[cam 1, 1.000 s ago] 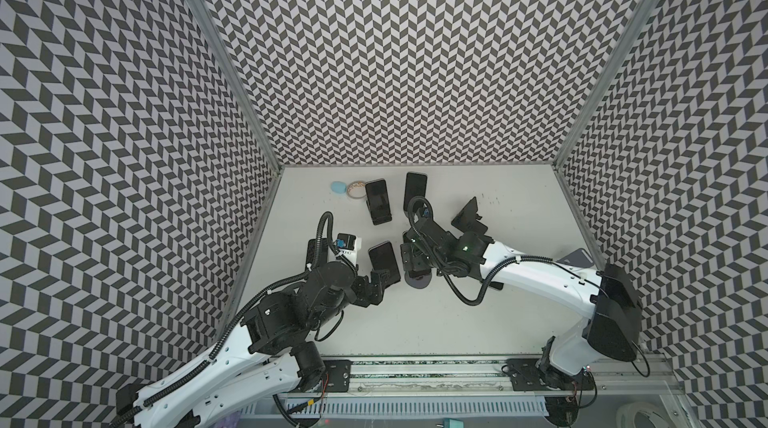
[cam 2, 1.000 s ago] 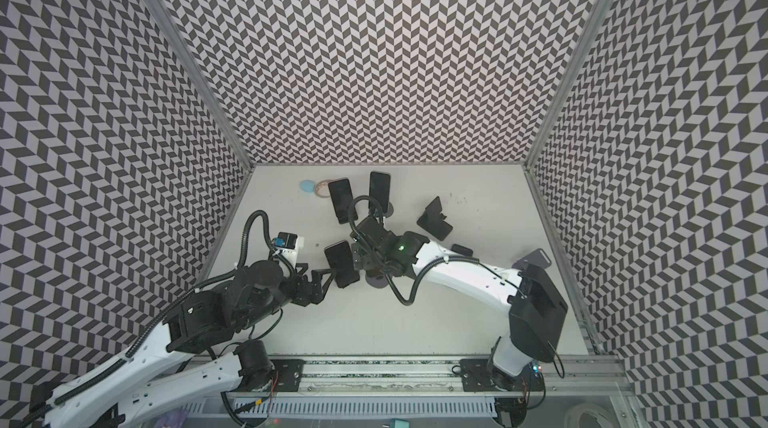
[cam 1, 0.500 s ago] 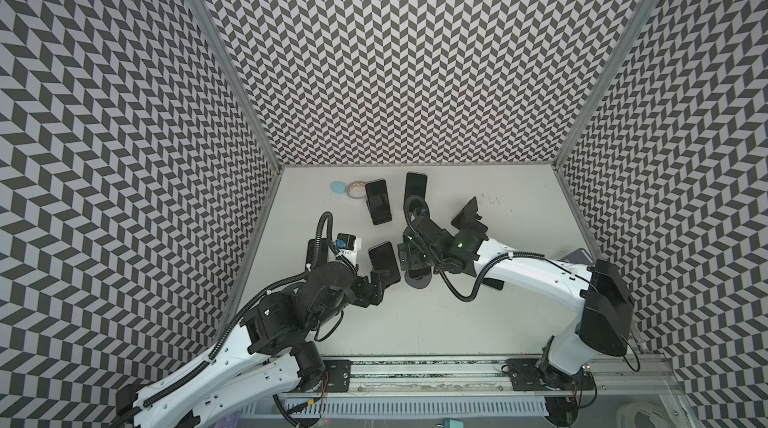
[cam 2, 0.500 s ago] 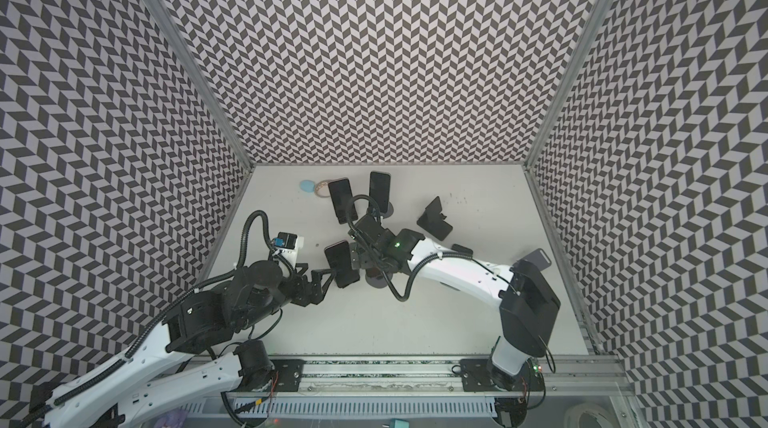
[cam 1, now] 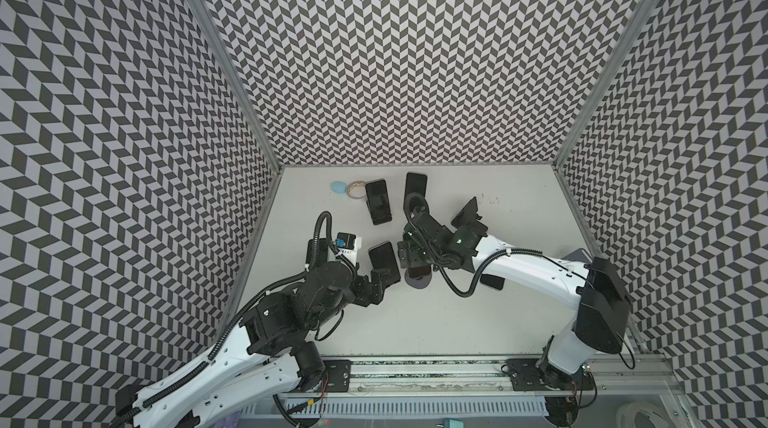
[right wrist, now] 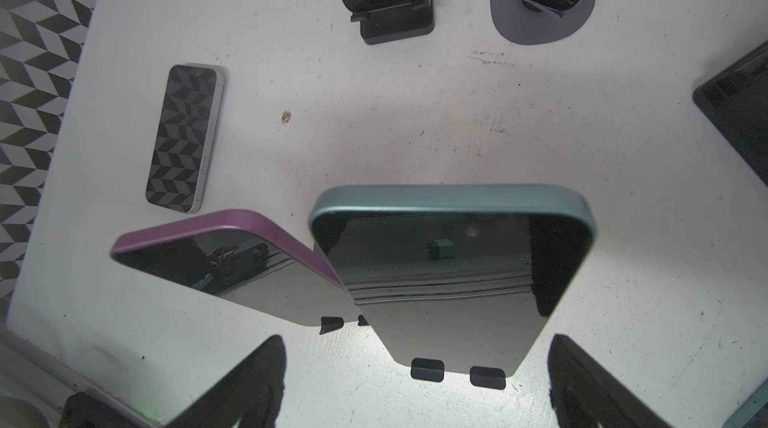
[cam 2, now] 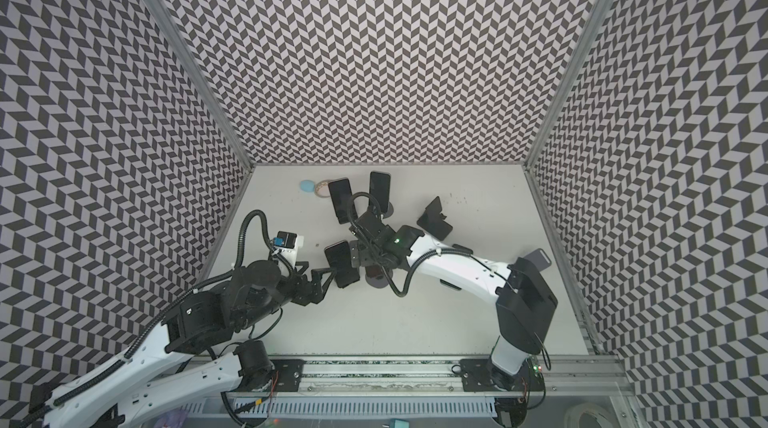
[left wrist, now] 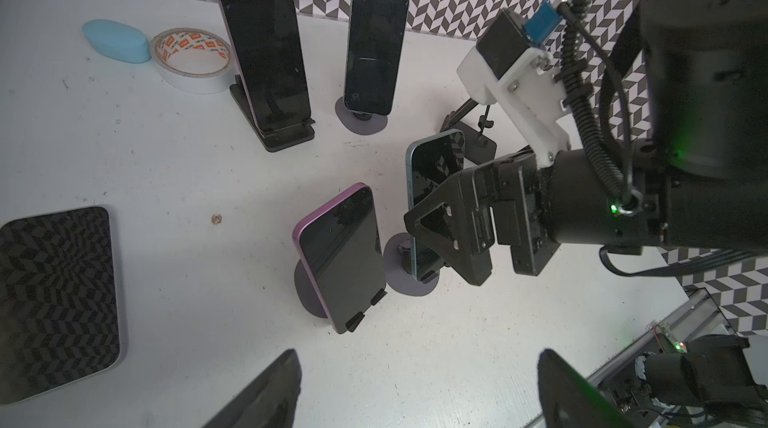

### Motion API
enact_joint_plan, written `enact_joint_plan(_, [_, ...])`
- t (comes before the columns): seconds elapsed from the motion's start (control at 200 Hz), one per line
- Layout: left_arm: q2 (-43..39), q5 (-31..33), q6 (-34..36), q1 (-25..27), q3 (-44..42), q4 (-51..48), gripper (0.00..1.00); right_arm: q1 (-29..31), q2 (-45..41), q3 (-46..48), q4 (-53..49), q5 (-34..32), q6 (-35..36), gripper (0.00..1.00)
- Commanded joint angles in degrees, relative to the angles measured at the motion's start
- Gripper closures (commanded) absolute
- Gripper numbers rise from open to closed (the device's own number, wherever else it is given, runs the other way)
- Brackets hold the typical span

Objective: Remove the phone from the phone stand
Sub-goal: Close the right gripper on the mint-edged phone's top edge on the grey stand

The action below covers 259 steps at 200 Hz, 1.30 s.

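A: What colours are my phones?
B: A blue-rimmed phone (right wrist: 453, 280) and a purple-rimmed phone (right wrist: 232, 268), both with black screens.
A: And around my white table (cam 1: 415, 322)?
B: On the walls (cam 1: 395, 51), black-and-white chevrons; a tape roll (left wrist: 195, 82), white printed with orange.

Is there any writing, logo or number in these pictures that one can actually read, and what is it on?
"R": a single pale mark that seems to read so, low on the dark screen of the back phone on its round stand.
Orange printed squares inside the tape roll: the lettering is too small to read.
Nothing else is legible.
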<state>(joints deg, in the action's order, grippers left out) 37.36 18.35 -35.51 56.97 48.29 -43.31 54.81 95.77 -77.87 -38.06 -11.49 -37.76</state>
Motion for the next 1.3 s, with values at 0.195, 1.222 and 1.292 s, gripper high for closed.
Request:
enact_joint_plan(0.195, [0.0,0.6,0.2,-0.3,-0.6,1.5,0.11,-0.1,1.9,-2.1,0.3,-1.3,-0.3,0.04])
enact_joint_plan(1.222, [-0.8,1.2,-0.2,-0.2,-0.5,1.1,0.1,-0.4,6.6,-4.1,1.0,-7.3,-0.4,0.11])
enact_joint_plan(1.292, [-0.7,1.2,-0.2,-0.3,-0.6,1.1,0.1,-0.6,6.6,-3.7,1.0,-7.1,-0.3,0.12])
